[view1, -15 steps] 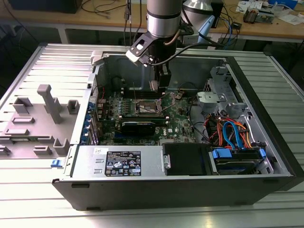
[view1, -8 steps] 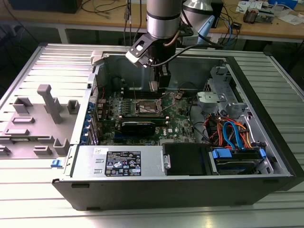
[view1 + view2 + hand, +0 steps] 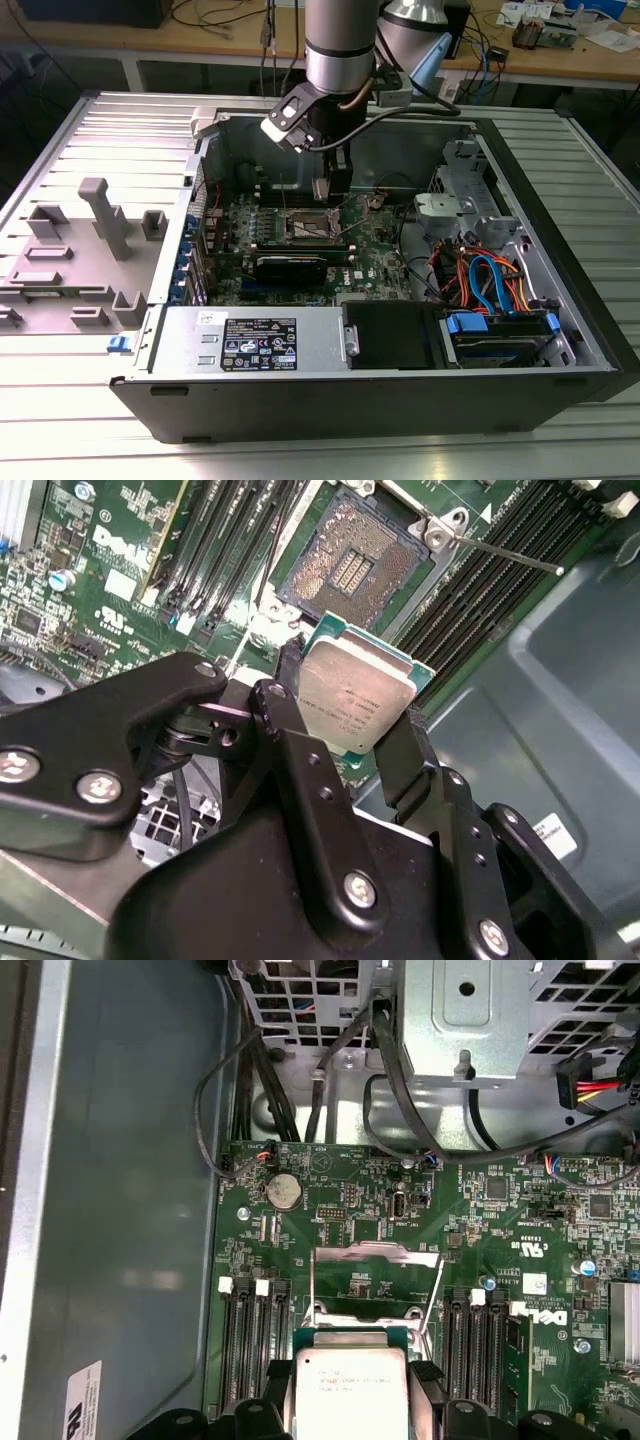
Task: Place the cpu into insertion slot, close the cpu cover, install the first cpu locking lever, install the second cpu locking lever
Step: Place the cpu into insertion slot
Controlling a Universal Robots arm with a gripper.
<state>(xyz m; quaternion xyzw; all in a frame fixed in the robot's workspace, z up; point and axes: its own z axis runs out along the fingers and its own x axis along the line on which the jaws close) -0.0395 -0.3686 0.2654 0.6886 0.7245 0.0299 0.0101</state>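
Observation:
My gripper [image 3: 328, 192] hangs inside the open computer case, just above the green motherboard. It is shut on the cpu [image 3: 355, 692], a square chip with a silvery top on a green edge, pinched at two opposite sides by the black fingers [image 3: 400, 755]. In the second wrist view the insertion slot [image 3: 350, 565] lies bare a short way beyond the chip, its dark pin field showing, with a thin lever rod [image 3: 500, 550] swung out beside it. In the first wrist view the cpu [image 3: 350, 1390] sits between the gripper's [image 3: 350, 1375] fingertips, and the cpu cover [image 3: 375, 1252] stands raised open behind it.
Black memory slots [image 3: 470, 590] flank the socket on both sides. A long black card [image 3: 290, 265], the power supply [image 3: 250, 340] and a drive bay with blue and orange cables [image 3: 490, 285] fill the case's near side. Grey fixtures [image 3: 95, 235] stand on the exterior view's left.

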